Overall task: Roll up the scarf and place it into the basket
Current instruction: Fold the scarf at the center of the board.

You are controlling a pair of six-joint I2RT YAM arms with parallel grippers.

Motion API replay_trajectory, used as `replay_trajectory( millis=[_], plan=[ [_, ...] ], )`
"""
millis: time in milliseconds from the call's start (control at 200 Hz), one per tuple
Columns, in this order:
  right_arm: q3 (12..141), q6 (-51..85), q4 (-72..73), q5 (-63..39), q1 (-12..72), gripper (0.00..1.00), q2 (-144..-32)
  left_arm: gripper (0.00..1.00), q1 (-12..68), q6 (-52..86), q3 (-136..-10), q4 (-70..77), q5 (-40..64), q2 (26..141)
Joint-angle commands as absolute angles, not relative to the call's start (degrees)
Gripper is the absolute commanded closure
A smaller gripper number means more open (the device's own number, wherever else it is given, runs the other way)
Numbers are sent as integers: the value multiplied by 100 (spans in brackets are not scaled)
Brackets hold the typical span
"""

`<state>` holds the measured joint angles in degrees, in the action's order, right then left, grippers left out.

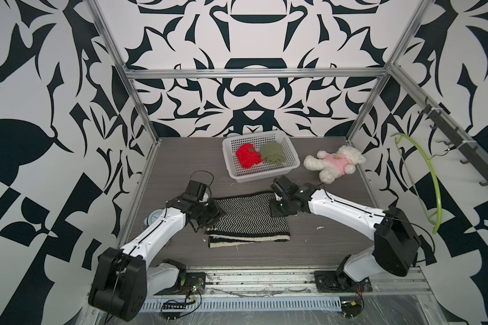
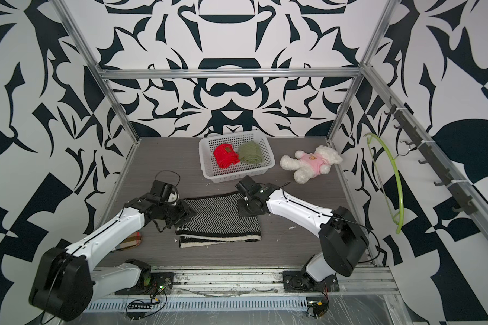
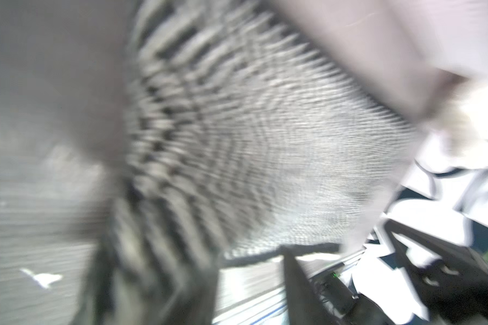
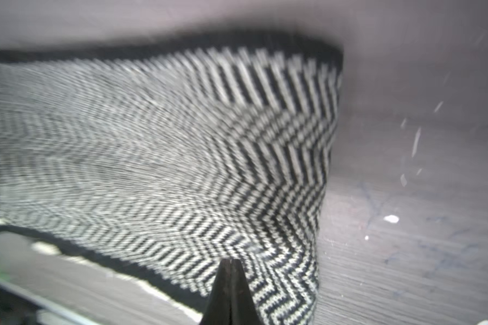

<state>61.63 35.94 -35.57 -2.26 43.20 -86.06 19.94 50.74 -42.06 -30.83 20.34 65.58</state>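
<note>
Right gripper [image 4: 231, 263] is shut but empty, just above the scarf [image 1: 248, 216], flat on the desk [image 1: 321, 247] near the basket [image 1: 265, 172], on my arms' side. Left gripper [image 1: 209, 216] looks spread. Next, I think: roll it evenly.

Left wrist view: scarf [image 3: 251, 140] badly blurred.
</note>
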Motion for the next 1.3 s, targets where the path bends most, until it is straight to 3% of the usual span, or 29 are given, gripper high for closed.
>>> replay_trajectory(
  millis=[0,135,310,475,610,755,835,895,985,1150,1294],
  plan=[
    [6449,3357,-3664,-158,4307,100,-8618,30,1951,4636,-4528,-3729,1880,6397],
    [6539,3339,-3624,-226,4307,100,-8728,29,1951,4404,-4537,-4287,1760,6547],
    [6436,3293,-3619,-247,4307,100,-8594,28,2070,4216,-4306,-5038,883,6255],
    [6325,3274,-3590,-228,4307,64,-8423,24,2275,4500,-4173,-5164,11,6002],
    [6275,3263,-3584,-203,4307,60,-8398,23,2271,4607,-3658,-4397,-155,5652],
    [6270,3261,-3578,-167,4307,59,-8372,26,2298,4524,-3334,-3891,400,6124],
    [6251,3269,-3556,-158,4307,59,-8385,35,2414,4605,-3139,-3480,604,6155],
    [6240,3287,-3533,-158,4307,59,-8411,49,2558,4684,-3040,-3239,662,5999],
    [6214,3302,-3523,-141,4307,59,-8420,99,2627,4723,-3186,-3406,895,5734],
    [6213,3288,-3546,-91,4307,59,-8396,100,2689,4959,-4128,-4492,1220,4979],
    [6252,3210,-3569,-53,4311,59,-8458,100,2668,5330,-4721,-5184,1805,5051]
  ],
)
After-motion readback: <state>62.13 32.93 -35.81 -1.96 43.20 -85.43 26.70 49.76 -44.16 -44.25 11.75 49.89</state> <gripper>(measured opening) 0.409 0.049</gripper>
